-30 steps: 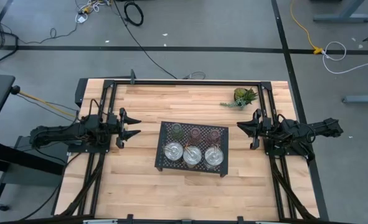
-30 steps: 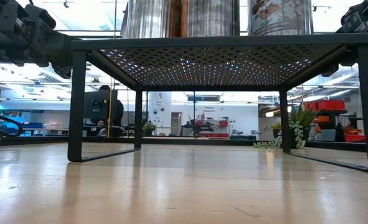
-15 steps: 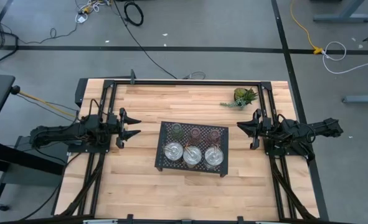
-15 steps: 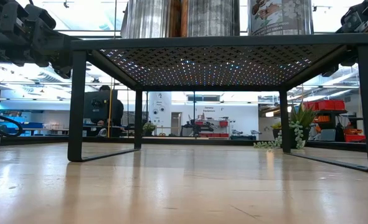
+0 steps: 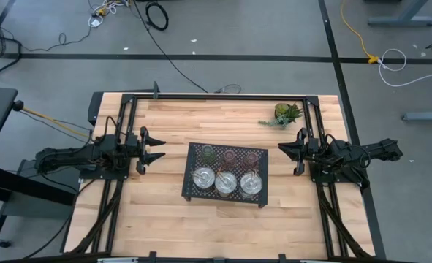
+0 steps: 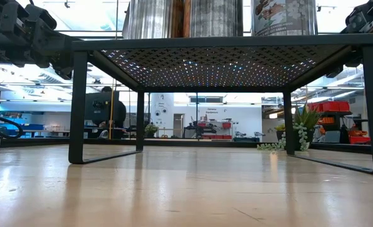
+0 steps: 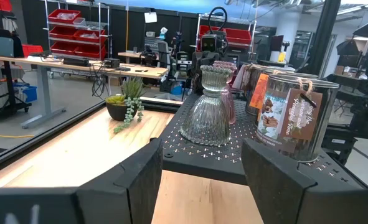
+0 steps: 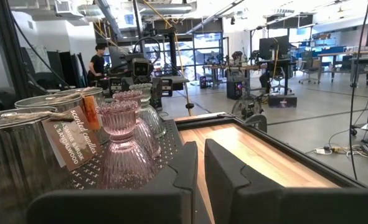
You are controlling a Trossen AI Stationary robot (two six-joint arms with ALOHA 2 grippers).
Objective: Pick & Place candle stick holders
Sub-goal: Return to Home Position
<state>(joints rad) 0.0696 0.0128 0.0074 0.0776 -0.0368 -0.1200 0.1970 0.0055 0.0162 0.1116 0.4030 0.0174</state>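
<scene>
The candle stick holders stand on a black perforated tray raised on legs at the table's middle. Three shiny silver ones form the near row. Behind them stand an olive-green one and two pink ones. My left gripper hangs level and open to the left of the tray, touching nothing. Its wrist view shows the ribbed glass holder and a labelled silver one. My right gripper is shut and empty to the right of the tray, with a pink holder in its view.
A small green potted plant sits near the table's far right corner. Black rails frame the table's edges. Bare wood lies on all sides of the tray. A person shows in the room beyond.
</scene>
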